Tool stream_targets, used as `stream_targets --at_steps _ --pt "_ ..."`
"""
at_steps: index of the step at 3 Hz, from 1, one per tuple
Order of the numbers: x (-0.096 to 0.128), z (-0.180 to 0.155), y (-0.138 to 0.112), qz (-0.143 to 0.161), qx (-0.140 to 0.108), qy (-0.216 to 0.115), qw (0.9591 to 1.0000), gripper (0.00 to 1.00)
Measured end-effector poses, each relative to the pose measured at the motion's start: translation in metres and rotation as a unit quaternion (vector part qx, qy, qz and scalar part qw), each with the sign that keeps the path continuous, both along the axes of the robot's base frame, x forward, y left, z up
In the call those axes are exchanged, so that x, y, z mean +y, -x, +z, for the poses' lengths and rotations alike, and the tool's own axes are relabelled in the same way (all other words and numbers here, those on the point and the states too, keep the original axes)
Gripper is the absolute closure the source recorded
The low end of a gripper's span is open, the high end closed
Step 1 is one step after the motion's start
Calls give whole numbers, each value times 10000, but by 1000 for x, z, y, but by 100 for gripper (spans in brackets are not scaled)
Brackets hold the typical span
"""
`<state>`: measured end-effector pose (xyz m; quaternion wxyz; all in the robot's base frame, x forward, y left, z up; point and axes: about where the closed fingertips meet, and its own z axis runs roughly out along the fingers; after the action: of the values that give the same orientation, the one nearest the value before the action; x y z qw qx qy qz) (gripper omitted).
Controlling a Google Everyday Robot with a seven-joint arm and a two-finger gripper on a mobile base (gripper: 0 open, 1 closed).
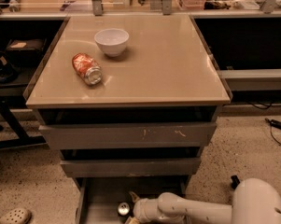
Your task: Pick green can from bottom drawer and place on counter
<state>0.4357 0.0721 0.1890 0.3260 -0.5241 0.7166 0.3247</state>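
gripper: smooth off-white shell, down in the drawer, just beside the can
can: shiny silver metal top
drawer: matt grey metal
counter: glossy beige, well above the gripper
upper drawers: grey metal, scratched
crushed can: shiny orange-red metal
bowl: smooth white
floor: rough, speckled

Beige counter; white bowl; orange-red can; gripper in grey bottom drawer.

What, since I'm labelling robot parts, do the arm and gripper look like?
The arm is smooth off-white tubing with rounded joints and a bulbous white shell; no cables show. The gripper, down in the bottom drawer, looks tan.
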Motion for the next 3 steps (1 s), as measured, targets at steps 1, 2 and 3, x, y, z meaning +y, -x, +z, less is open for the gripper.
stream_targets --at_steps 1,2,3 --pt "17 -1 1 94 -65 -23 9999 0" --pt "29 -5 -1 154 -55 -66 9998 0" --pt "30 -6 -1 155 -54 -67 9998 17"
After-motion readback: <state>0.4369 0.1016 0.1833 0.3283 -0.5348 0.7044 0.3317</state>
